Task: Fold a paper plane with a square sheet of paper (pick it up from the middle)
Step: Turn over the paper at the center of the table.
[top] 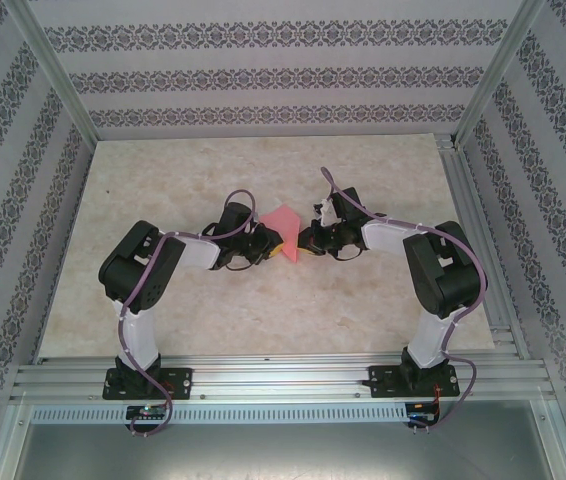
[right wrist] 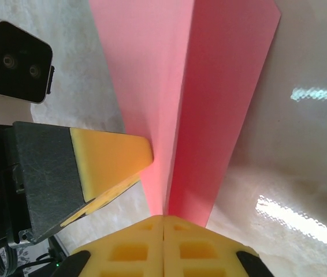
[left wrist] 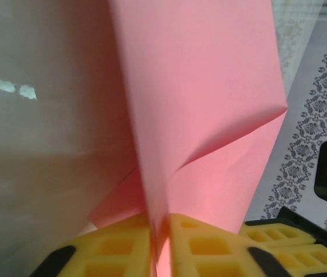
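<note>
My two arms meet over the middle of the tabletop (top: 163,190), the left arm (top: 148,265) reaching in from the left and the right arm (top: 443,270) from the right. The paper (top: 283,221) sits between their tips as a small pink patch standing up from the jaws. My right jaws are closed on it; my left jaws are still closing around it.

From my left wrist, my left jaws are nearly shut but still closing, with the paper (left wrist: 210,115) in the narrow gap between the two yellow pads (left wrist: 117,251). The paper rises from that gap and widens towards the top. It is folded along a sharp line running up from the pads, and a second, slanting crease crosses its right half to a corner at the right edge. A smaller flap pokes out low on the left, just above the pad. At the lower right, the yellow fingers (left wrist: 279,238) of my right jaws lie just beside the paper.

From my right wrist, my right jaws are squeezed narrow, the pads (right wrist: 204,251) meeting with the paper (right wrist: 221,86) coming out of the seam. It shows as two long layers, a lighter one on the left and a deeper pink one on the right. A yellow finger (right wrist: 108,158) of my left jaws comes in from the left, its tip against the lighter layer. Whether the paper touches the tabletop I cannot tell.
</note>
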{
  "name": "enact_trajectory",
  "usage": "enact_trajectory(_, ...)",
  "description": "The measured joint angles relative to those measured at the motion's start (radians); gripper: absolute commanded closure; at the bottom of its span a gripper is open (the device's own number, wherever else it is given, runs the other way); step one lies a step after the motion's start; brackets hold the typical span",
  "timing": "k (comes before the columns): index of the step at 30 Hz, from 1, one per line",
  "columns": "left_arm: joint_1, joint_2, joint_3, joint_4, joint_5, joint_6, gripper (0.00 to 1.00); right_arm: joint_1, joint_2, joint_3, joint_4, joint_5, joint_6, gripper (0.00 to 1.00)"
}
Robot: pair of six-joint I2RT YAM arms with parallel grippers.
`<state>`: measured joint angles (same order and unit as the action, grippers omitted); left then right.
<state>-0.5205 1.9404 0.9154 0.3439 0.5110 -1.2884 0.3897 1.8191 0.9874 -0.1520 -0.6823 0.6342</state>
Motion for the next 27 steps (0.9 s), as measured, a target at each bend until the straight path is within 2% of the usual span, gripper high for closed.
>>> enact_trajectory(1,0.000,0.000,0.000,0.002,0.000,0.001,0.93,0.000,0.000,0.000,-0.002,0.000,0.000,0.86)
enact_trajectory(4,0.000,0.000,0.005,-0.006,-0.003,0.013,1.00,0.000,0.000,-0.002,-0.005,0.002,-0.003,0.83)
enact_trajectory(8,0.000,-0.001,0.038,-0.047,-0.004,0.040,1.00,-0.002,-0.009,-0.016,-0.006,0.008,-0.003,0.75)
enact_trajectory(9,0.000,-0.002,0.048,-0.058,-0.004,0.049,1.00,-0.004,-0.014,-0.019,-0.009,0.008,-0.003,0.68)
enact_trajectory(12,0.000,-0.008,0.067,-0.085,-0.004,0.069,1.00,-0.012,-0.038,-0.029,-0.013,0.015,-0.006,0.69)
enact_trajectory(14,0.000,-0.016,0.076,-0.115,-0.004,0.087,1.00,-0.019,-0.059,-0.035,-0.013,0.019,-0.006,0.62)
enact_trajectory(19,0.000,-0.042,0.134,-0.264,-0.029,0.167,1.00,-0.038,-0.127,-0.060,-0.030,0.041,-0.014,0.56)
enact_trajectory(21,0.000,-0.054,0.162,-0.332,-0.050,0.205,1.00,-0.046,-0.156,-0.071,-0.036,0.053,-0.023,0.50)
enact_trajectory(27,0.000,-0.109,0.257,-0.575,-0.140,0.343,1.00,-0.094,-0.260,-0.121,-0.049,0.100,-0.040,0.48)
